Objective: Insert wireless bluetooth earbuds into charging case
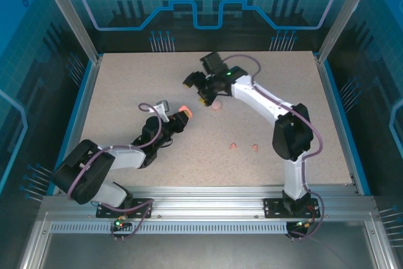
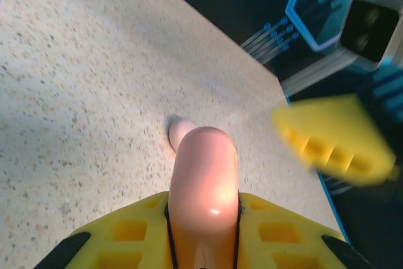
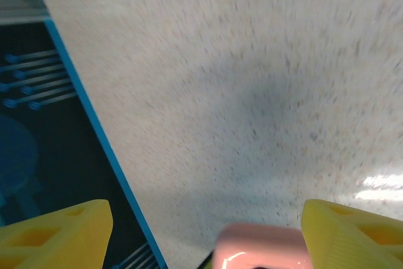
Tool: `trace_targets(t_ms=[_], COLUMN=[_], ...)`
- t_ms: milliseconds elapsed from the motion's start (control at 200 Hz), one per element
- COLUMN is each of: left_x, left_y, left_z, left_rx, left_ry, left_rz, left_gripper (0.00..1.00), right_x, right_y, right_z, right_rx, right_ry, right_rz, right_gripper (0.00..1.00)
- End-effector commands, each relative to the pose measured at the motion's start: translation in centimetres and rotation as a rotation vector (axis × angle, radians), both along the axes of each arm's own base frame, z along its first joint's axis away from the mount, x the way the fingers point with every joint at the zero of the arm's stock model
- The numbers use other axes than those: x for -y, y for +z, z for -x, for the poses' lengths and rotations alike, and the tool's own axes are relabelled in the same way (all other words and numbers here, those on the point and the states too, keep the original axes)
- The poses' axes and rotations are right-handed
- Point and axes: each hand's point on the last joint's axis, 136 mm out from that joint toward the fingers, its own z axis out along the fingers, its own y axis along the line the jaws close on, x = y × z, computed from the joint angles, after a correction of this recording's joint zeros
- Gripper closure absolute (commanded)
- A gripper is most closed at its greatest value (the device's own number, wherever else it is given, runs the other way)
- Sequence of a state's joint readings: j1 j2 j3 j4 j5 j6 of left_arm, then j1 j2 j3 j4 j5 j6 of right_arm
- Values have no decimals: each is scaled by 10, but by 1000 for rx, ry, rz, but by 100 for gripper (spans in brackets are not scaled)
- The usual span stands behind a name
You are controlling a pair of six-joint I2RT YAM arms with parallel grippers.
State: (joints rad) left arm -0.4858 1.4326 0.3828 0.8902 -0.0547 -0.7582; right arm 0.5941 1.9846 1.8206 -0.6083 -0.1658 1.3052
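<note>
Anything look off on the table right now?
Nothing looks damaged or spilled. Two earbuds lie loose side by side on the table, not yet in a case.

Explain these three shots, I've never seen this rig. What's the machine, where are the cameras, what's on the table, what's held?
Two small robot arms are bolted at the near edge of a speckled table. The wide picture comes from a fixed camera above and behind them. The other two come from a camera on each wrist, looking out past that arm's yellow fingers. The left gripper is shut on a pink case. The right gripper reaches to mid-table with its jaws wide apart. A small pink piece lies right beside it. Its wrist view shows a pink object low between the fingers, maybe the same one. Nearer the arms lie two tiny pink earbuds.
</note>
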Motion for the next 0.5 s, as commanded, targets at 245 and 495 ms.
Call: trace_targets(t_ms=[245, 495], left_x=[1, 19], left_y=[49, 70], left_z=[8, 12], left_rx=[46, 46], left_ry=[-367, -531], left_rz=[18, 26], left_gripper=[89, 89], right_x=[89, 60], right_y=[28, 15], right_z=[20, 72], right_rx=[451, 612], right_ry=[259, 507], right_rz=[-10, -87], right_gripper=[20, 22])
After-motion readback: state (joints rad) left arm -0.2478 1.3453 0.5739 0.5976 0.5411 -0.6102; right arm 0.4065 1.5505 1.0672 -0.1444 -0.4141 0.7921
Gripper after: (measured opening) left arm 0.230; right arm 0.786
